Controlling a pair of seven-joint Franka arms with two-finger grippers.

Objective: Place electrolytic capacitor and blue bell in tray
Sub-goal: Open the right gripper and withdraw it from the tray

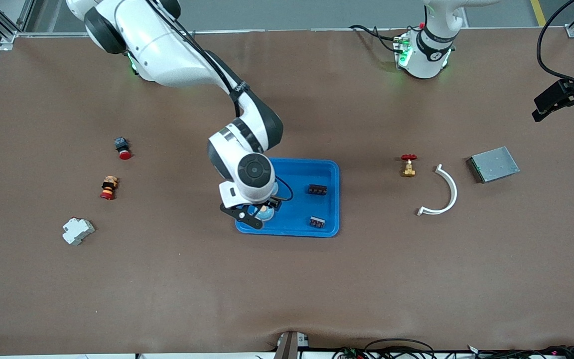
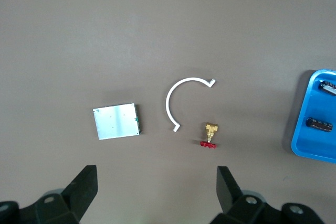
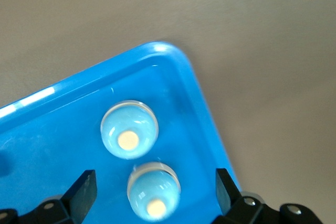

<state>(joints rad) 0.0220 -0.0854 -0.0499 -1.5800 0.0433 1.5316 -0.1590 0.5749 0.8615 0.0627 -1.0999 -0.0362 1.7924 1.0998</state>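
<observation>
The bright-blue tray (image 1: 299,172) lies mid-table. My right gripper (image 1: 259,210) hangs open just above the tray's corner toward the right arm's end and nearest the front camera. A light-blue bell (image 3: 154,191) sits on the tray floor (image 3: 52,145) between the spread fingers, untouched. A second bell (image 3: 129,129) rests beside it. Two dark electrolytic capacitors (image 1: 317,189) (image 1: 317,222) lie in the tray's other half. My left gripper (image 1: 558,97) waits open, high over the left arm's end of the table. Its wrist view shows the tray edge (image 2: 302,129) and both capacitors (image 2: 319,124).
Toward the left arm's end lie a small brass valve with a red handle (image 1: 408,165), a white curved strip (image 1: 444,192) and a grey metal plate (image 1: 494,164). Toward the right arm's end sit two red-capped buttons (image 1: 122,148) (image 1: 109,188) and a white block (image 1: 77,231).
</observation>
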